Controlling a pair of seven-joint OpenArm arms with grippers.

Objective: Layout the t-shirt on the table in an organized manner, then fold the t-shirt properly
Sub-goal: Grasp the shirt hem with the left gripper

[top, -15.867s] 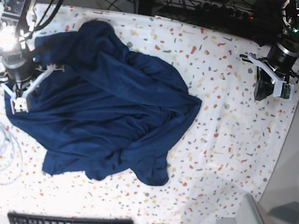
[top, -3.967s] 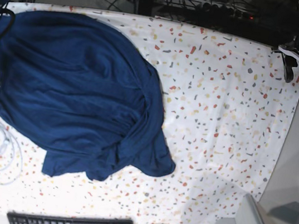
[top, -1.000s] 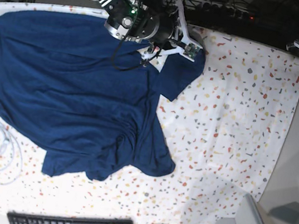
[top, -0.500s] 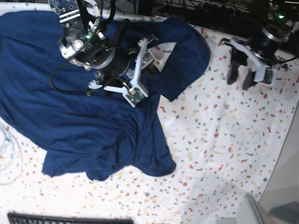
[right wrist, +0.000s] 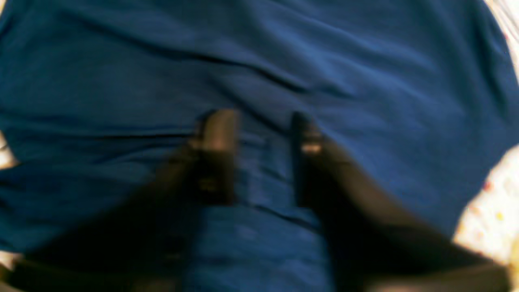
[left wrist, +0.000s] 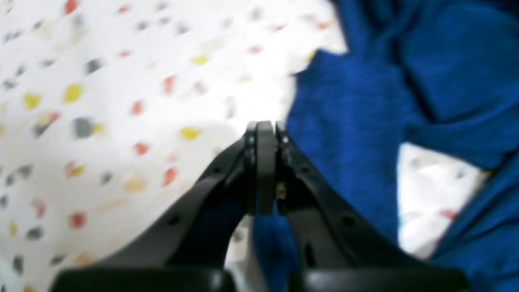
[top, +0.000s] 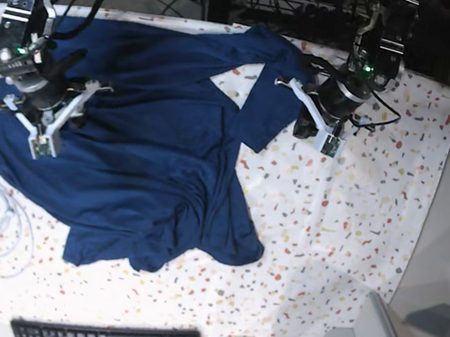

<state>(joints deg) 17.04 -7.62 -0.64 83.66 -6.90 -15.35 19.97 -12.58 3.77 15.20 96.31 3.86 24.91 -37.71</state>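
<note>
Plainly unprinted t-shirt (top: 144,140); left end effector (left wrist: 265,125) clenched, right end effector (right wrist: 259,134) parted.

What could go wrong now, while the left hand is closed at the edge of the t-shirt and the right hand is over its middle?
1. The left hand is shut at the very edge of the t-shirt; its hold looks shallow, so a pull may let the cloth slip.
2. The right hand hangs open over wrinkled fabric and may pinch several layers.
3. Dragging could bunch the speckled table cloth.
</note>
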